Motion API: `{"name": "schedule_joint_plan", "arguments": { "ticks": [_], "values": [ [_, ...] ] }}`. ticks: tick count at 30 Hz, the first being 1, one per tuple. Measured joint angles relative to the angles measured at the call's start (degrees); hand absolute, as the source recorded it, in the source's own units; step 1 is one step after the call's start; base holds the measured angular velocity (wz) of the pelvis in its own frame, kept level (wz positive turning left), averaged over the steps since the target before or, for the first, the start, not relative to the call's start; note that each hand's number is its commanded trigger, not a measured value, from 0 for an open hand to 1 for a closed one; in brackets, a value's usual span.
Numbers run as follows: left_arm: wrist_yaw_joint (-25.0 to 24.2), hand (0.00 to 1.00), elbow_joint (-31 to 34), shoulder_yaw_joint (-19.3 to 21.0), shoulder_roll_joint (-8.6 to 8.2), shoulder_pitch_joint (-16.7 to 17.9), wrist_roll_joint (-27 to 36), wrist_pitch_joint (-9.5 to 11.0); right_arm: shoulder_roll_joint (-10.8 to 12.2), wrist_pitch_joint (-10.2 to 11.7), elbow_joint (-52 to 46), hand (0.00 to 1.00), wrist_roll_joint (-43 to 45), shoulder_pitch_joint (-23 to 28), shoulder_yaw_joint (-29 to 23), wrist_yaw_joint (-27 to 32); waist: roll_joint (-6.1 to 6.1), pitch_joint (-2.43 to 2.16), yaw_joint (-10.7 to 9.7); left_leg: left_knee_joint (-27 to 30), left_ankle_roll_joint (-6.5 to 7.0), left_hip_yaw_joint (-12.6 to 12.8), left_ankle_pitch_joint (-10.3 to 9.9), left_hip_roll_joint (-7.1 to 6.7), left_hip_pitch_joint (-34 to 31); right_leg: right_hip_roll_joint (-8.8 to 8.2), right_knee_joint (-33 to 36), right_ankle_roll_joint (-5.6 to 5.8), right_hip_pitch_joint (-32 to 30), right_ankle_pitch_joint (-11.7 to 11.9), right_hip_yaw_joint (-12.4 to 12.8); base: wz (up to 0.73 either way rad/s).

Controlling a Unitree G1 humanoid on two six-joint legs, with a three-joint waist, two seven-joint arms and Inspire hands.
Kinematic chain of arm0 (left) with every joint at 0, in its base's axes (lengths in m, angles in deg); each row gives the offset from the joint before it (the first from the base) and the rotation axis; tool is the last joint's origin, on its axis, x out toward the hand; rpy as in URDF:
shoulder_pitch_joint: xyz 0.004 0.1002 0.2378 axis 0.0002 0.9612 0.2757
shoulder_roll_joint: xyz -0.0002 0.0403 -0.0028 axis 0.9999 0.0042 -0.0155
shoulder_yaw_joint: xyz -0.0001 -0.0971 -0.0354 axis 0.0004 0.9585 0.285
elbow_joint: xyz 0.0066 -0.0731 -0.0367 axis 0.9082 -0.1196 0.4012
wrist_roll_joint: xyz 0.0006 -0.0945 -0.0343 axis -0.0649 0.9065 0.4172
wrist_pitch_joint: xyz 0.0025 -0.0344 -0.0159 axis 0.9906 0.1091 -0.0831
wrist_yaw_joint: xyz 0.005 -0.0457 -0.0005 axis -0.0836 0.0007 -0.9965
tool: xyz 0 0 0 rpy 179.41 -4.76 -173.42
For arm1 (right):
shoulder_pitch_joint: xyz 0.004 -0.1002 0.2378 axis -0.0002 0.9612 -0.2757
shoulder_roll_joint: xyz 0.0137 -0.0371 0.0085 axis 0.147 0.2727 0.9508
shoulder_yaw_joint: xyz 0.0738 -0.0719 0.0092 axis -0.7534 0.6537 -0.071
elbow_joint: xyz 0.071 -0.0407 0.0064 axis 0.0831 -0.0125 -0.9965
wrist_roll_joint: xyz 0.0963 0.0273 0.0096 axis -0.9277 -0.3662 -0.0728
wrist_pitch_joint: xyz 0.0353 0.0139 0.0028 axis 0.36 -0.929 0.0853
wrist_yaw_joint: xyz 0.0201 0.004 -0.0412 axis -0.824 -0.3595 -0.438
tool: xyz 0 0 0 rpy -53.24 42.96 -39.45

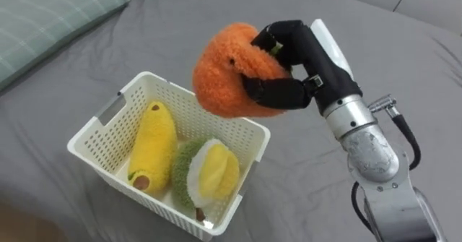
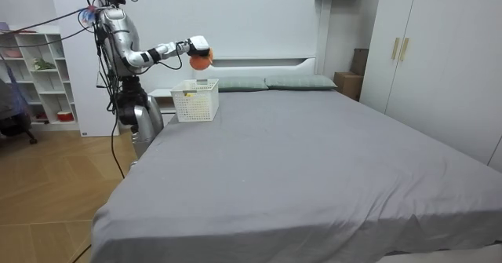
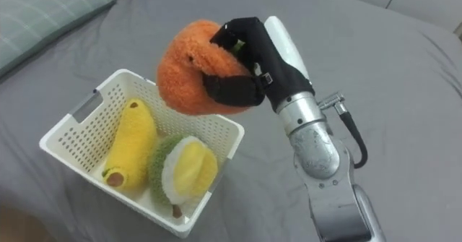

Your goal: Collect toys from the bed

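A pale striped pillow (image 1: 43,18) fills the upper left of the eye view, lying on the grey bed (image 1: 404,61). Right of it, in the lower left half of the frame, a white slatted basket (image 1: 149,76) sits on the sheet. Two soft toys are inside it: a yellow banana toy (image 1: 153,147) lies lengthwise along the left, and a green-and-yellow plush fruit (image 1: 206,171) (it looks like a durian) lies against the banana's right side, filling the basket's right half.

Above the basket's upper right rim, at the top centre of the frame, hangs the orange plush toy (image 1: 224,72), lifted clear of both the sheet and the basket. The right robot hand (image 1: 310,54) has it gripped, with dark fingers curled over the top and the thumb pressed into the underside; its silver arm runs down to the lower right corner.

In the room view a white shelf unit (image 2: 39,82) stands at the far left. The robot stands upright just right of it, beside the bed near its head end, its arm stretched out over the basket. Pale wardrobe doors (image 2: 423,51) fill the right edge.
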Motion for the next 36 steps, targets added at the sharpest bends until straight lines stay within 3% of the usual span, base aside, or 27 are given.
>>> {"name": "schedule_joint_plan", "arguments": {
  "ticks": [1,5,6,8,10,17,19,21,36],
  "values": [
    [0.0,0.0,0.03,0.07,0.02,0.02,-0.05,-0.08,0.23,-0.31,0.01,0.75,0.18,-0.49,0.42,-0.43,0.05,0.07,0.15,0.0,0.0,-0.1,0.0,-0.03,-0.07,-0.01,0.0,0.0,0.01,0.0,-0.08,0.0],
    [-0.13,0.0,0.06,0.84,0.27,-0.32,-0.49,-0.81,0.29,-0.34,0.23,0.55,1.88,-0.79,1.86,-0.95,-0.18,0.09,0.41,0.0,0.02,-0.38,0.01,-0.07,-0.56,-0.02,-0.01,0.0,-0.07,0.01,-0.23,0.03],
    [-0.11,0.0,-0.02,0.91,0.26,-0.32,-0.45,-1.0,0.33,-0.33,1.02,0.33,2.31,-0.82,2.34,-0.92,-0.3,0.05,0.79,0.0,0.03,-0.35,0.03,-0.09,-0.63,-0.04,-0.04,0.0,-0.14,0.0,-0.25,0.0],
    [0.0,0.0,0.02,0.85,0.26,-1.04,-0.32,-1.06,0.08,-0.44,3.82,0.01,2.4,-0.85,2.77,-0.84,-0.5,0.03,1.68,-0.01,0.04,-0.3,0.06,-0.08,-0.62,-0.05,-0.06,0.0,-0.19,0.0,-0.26,0.0],
    [0.11,0.0,0.16,0.71,0.26,-2.06,-0.11,-1.08,-0.02,-2.1,6.68,0.0,2.78,-0.86,4.1,-0.85,-0.94,0.05,2.26,0.0,0.04,-0.32,0.1,-0.08,-0.7,-0.06,-0.07,0.0,-0.27,0.0,-0.52,0.0],
    [0.9,0.0,0.59,0.75,0.25,-3.24,-0.38,-1.14,0.08,-3.08,9.05,0.0,3.06,-0.86,5.0,-0.86,-1.13,0.05,3.55,-0.01,0.09,-0.32,0.13,-0.15,-0.44,-0.19,-0.09,0.0,0.1,0.01,-1.13,0.0],
    [0.95,0.0,1.16,0.61,0.27,-3.23,-0.27,-1.13,0.07,-3.08,9.74,0.0,3.02,-0.85,5.25,-0.83,-0.96,0.54,3.41,-0.14,0.1,-0.38,0.11,-0.16,0.26,-0.19,-0.12,0.01,0.77,0.01,-1.28,0.0],
    [0.96,0.0,1.22,0.55,0.27,-3.26,0.0,-1.13,0.06,-3.08,10.37,0.0,2.98,-0.85,5.56,-0.82,-0.98,0.56,3.34,-0.13,0.1,-0.4,0.11,-0.18,0.23,-0.2,-0.12,0.0,0.74,0.01,-1.28,0.0],
    [2.87,0.0,1.82,0.68,0.29,-3.23,-0.02,-1.15,0.15,-3.44,13.33,0.0,3.09,-0.8,6.31,-0.05,-1.56,0.16,3.19,0.01,0.11,-0.39,0.14,-0.19,0.25,-0.21,-0.1,0.0,0.78,0.03,-1.41,0.0]
  ]
}}
